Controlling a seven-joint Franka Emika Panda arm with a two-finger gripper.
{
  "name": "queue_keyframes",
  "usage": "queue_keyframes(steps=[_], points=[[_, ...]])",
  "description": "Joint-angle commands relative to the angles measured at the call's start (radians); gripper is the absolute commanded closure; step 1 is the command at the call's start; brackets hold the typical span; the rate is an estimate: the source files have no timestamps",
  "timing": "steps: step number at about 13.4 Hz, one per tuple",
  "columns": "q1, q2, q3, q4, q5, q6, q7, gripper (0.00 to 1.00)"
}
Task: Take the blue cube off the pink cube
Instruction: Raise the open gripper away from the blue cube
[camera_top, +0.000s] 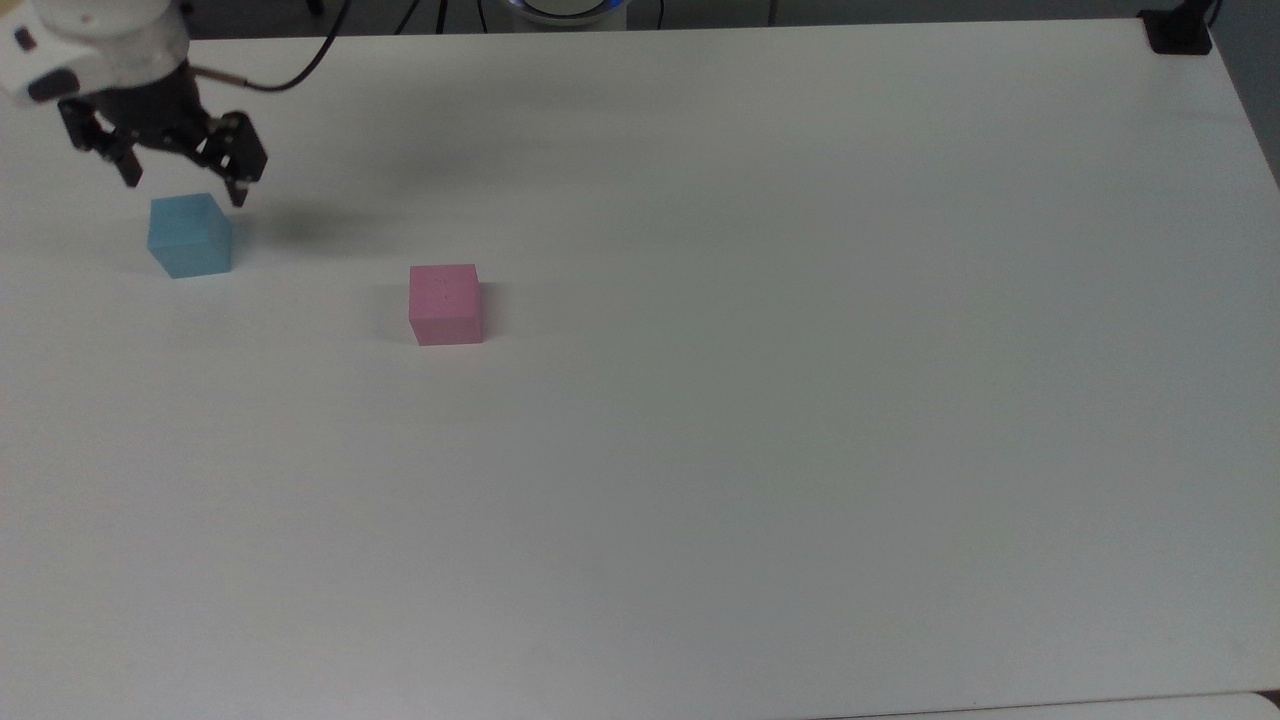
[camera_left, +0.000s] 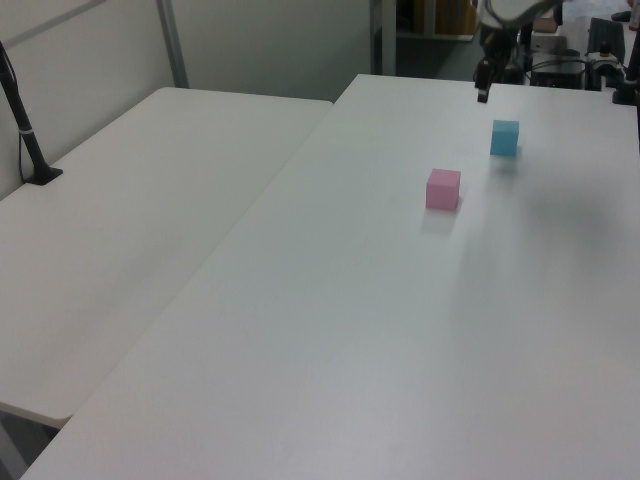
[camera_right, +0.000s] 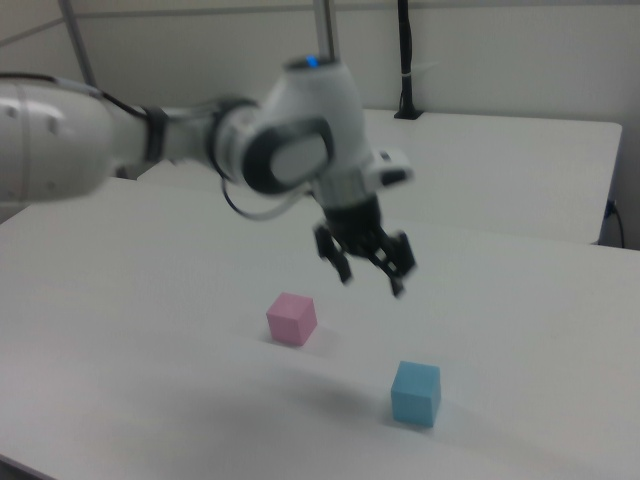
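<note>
Already your hand hangs spread and empty above the blue cube, which sits on the counter well apart from the pink cube at its 4 o'clock in the top view. Dip while leaving and a finger could knock it over.

Even, bright overhead light; no glare on the matte white desk. A soft grey shadow lies on the desk just beside the gripper, toward the top view's right, with fainter ones hugging the blue cube and pink cube. In the right view the gripper and arm smear with motion blur.
</note>
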Motion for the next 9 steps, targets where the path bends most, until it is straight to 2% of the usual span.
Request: queue_keyframes(steps=[1,3,6,7,9], points=[[0.024,-0.077,0.076,0.096,-0.001,-0.264,0.068,0.00],[0.024,-0.109,0.134,0.119,-0.001,-0.341,0.109,0.00],[0.027,-0.162,0.271,0.119,-0.028,-0.434,0.312,0.00],[0.027,-0.172,0.288,0.116,-0.036,-0.432,0.358,0.00],[0.026,-0.172,0.288,0.113,-0.043,-0.424,0.366,0.00]])
